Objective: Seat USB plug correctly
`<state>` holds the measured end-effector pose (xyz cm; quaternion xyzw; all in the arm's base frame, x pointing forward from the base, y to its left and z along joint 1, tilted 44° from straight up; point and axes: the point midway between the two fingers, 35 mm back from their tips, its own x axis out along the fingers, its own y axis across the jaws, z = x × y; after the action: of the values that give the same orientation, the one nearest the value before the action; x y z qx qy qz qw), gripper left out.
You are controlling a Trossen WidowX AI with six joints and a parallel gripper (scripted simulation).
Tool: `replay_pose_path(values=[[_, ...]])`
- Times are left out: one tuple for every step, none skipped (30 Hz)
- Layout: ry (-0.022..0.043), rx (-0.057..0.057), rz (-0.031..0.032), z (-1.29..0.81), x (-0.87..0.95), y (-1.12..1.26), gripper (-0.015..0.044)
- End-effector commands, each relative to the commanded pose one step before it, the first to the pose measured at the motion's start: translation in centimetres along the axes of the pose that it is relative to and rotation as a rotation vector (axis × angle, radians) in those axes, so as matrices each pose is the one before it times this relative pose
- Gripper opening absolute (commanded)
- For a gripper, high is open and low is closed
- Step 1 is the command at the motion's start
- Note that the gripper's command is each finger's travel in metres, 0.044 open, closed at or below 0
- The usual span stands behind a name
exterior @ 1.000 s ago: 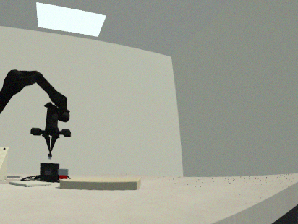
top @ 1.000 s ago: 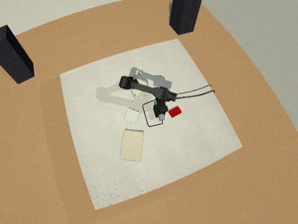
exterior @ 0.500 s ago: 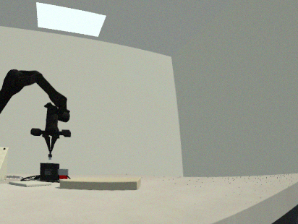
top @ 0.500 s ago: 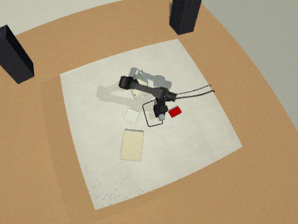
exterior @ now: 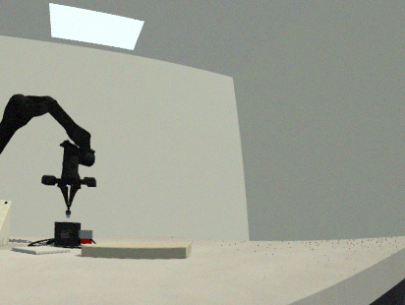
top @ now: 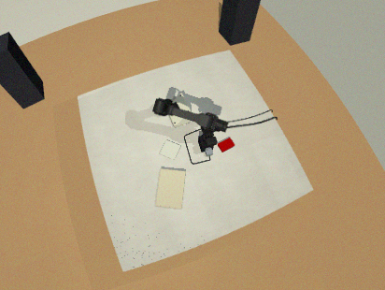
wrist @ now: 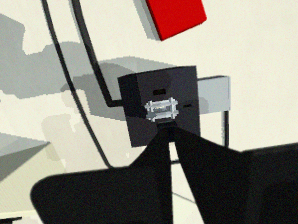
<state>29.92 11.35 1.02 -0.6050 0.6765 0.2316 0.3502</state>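
a bare test room: plain grey walls (exterior: 319,148), one ceiling light panel (exterior: 95,27), a square white table on a brown wooden floor.

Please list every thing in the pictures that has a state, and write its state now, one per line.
Gripper: shut on the USB plug, above the power cube.
USB plug: held in the fingers, out of the socket.
Power cube: upright on the table, its top socket unplugged.
Black cable: looped on the table beside the cube.

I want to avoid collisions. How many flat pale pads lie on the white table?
2: a small white square pad left of the power cube, and a longer cream pad just below it. Others may be hidden under the arm.
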Motion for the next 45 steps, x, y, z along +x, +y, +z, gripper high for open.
replay_pose_path(values=[[-0.00571, -0.0037, 0.00237, 0.058, 0.043, 0.064, 0.0], [-0.00094, 0.0, -0.00002, 0.007, 0.012, 0.0, 0.0], [-0.00094, 0.0, -0.00002, 0.007, 0.012, 0.0, 0.0], [-0.00094, 0.0, -0.00002, 0.007, 0.012, 0.0, 0.0], [-0.00094, 0.0, -0.00002, 0.007, 0.012, 0.0, 0.0], [-0.00094, 0.0, -0.00002, 0.007, 0.012, 0.0, 0.0], [-0.00094, 0.0, -0.00002, 0.007, 0.012, 0.0, 0.0], [-0.00094, 0.0, -0.00002, 0.007, 0.012, 0.0, 0.0], [-0.00094, 0.0, -0.00002, 0.006, 0.012, 0.0, 0.0], [-0.00094, 0.0, -0.00002, 0.006, 0.012, 0.0, 0.0], [-0.00094, 0.0, -0.00002, 0.006, 0.012, 0.0, 0.0], [-0.00094, 0.0, -0.00002, 0.006, 0.012, 0.0, 0.0], [-0.00094, 0.0, -0.00002, 0.006, 0.012, 0.0, 0.0], [-0.00094, 0.0, -0.00002, 0.006, 0.012, 0.0, 0.0], [-0.00094, 0.0, -0.00002, 0.006, 0.012, 0.0, 0.0], [-0.00094, 0.0, -0.00002, 0.006, 0.012, 0.0, 0.0], [-0.00094, 0.0, -0.00002, 0.006, 0.012, 0.0, 0.0], [-0.00094, 0.0, -0.00002, 0.006, 0.012, 0.0, 0.0], [-0.00094, 0.0, -0.00002, 0.006, 0.012, 0.0, 0.0], [-0.00094, 0.0, -0.00002, 0.006, 0.012, 0.0, 0.0], [-0.00094, 0.0, -0.00002, 0.006, 0.012, 0.0, 0.0], [-0.00094, 0.0, -0.00002, 0.006, 0.012, 0.0, 0.0], [-0.00094, 0.0, -0.00002, 0.006, 0.012, 0.0, 0.0], [-0.00094, 0.0, -0.00002, 0.006, 0.012, 0.0, 0.0], [-0.00094, 0.0, -0.00002, 0.006, 0.012, 0.0, 0.0], [-0.00094, 0.0, -0.00002, 0.006, 0.012, 0.0, 0.0], [-0.00094, 0.0, -0.00002, 0.006, 0.012, 0.0, 0.0], [-0.00094, 0.0, -0.00002, 0.006, 0.012, 0.0, 0.0], [-0.00094, 0.0, -0.00002, 0.006, 0.012, 0.0, 0.0], [-0.00094, 0.0, -0.00002, 0.006, 0.012, 0.0, 0.0], [-0.00094, 0.0, -0.00002, 0.006, 0.012, 0.0, 0.0], [-0.00094, 0.0, -0.00002, 0.006, 0.012, 0.0, 0.0], [-0.00094, 0.0, -0.00002, 0.006, 0.012, 0.0, 0.0], [-0.00094, 0.0, -0.00002, 0.006, 0.012, 0.0, 0.0], [-0.00094, 0.0, -0.00002, 0.006, 0.012, 0.0, 0.0], [-0.00094, 0.0, -0.00002, 0.006, 0.012, 0.0, 0.0], [-0.00094, 0.0, -0.00002, 0.006, 0.012, 0.0, 0.0], [-0.00094, 0.0, -0.00002, 0.006, 0.012, 0.0, 0.0], [-0.00094, 0.0, -0.00002, 0.006, 0.012, 0.0, 0.0], [-0.00094, 0.0, -0.00002, 0.006, 0.012, 0.0, 0.0], [-0.00094, 0.0, -0.00002, 0.006, 0.012, 0.0, 0.0], [-0.00094, 0.0, -0.00002, 0.006, 0.012, 0.0, 0.0], [-0.00094, 0.0, -0.00002, 0.006, 0.012, 0.0, 0.0], [-0.00094, 0.0, -0.00002, 0.006, 0.012, 0.0, 0.0], [-0.00094, 0.0, -0.00002, 0.006, 0.012, 0.0, 0.0]])
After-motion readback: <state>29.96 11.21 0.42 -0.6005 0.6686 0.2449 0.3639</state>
